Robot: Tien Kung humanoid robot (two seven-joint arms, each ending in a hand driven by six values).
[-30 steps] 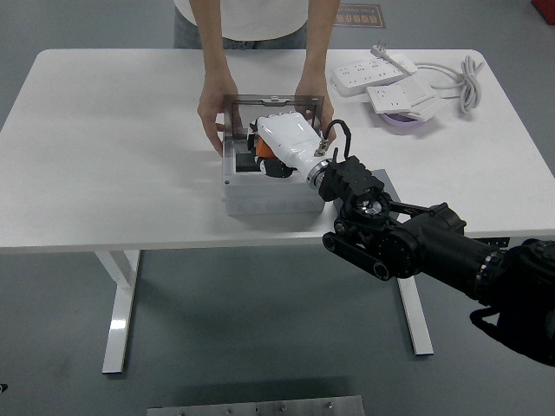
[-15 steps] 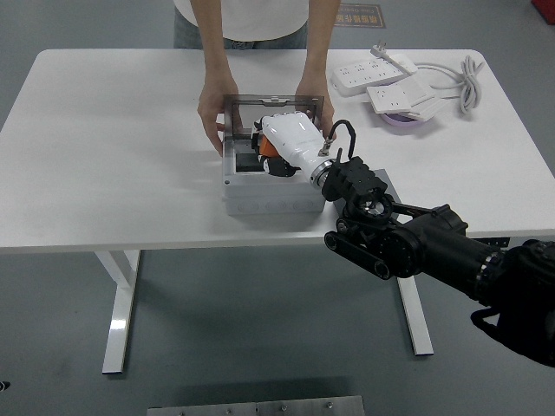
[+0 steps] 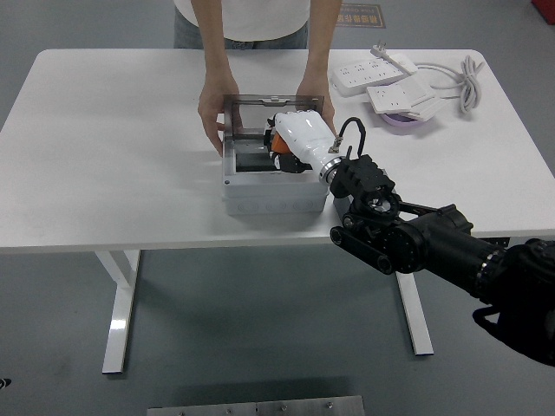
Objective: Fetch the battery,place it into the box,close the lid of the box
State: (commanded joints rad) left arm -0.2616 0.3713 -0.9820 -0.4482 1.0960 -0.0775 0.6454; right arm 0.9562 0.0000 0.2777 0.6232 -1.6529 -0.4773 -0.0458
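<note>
Head view shows the right robot hand [image 3: 290,147] curled around the orange battery [image 3: 279,144] above the box [image 3: 269,195], release and lid [image 3: 260,106] closing remaining.

White rectangular table [image 3: 104,156] with rounded corners on white metal legs [image 3: 121,308], standing on a plain grey floor [image 3: 260,338]. Far right of the tabletop: white power strips [image 3: 373,76] with a coiled white cable [image 3: 468,78], beside a small lilac dish [image 3: 401,121]. Even, diffuse light; a metal plate [image 3: 256,406] at the bottom edge.
</note>
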